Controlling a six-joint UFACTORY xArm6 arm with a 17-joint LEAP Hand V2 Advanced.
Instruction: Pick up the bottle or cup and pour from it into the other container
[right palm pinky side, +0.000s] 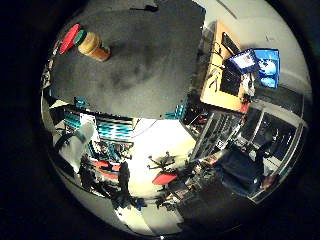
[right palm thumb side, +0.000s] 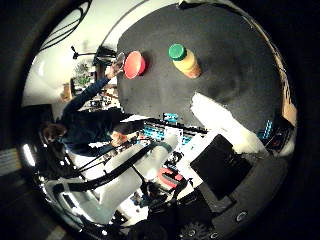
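A bottle with a tan body and a green cap stands upright on a dark rectangular table. A red cup stands on the table close beside it, near the table's edge. The little finger side palm view shows the same bottle and red cup on the table. Both look small, so my hand is high above and well away from them.
A wooden desk with a lit monitor stands beyond the table. Office chairs and shelves with gear stand on the pale floor beside the table.
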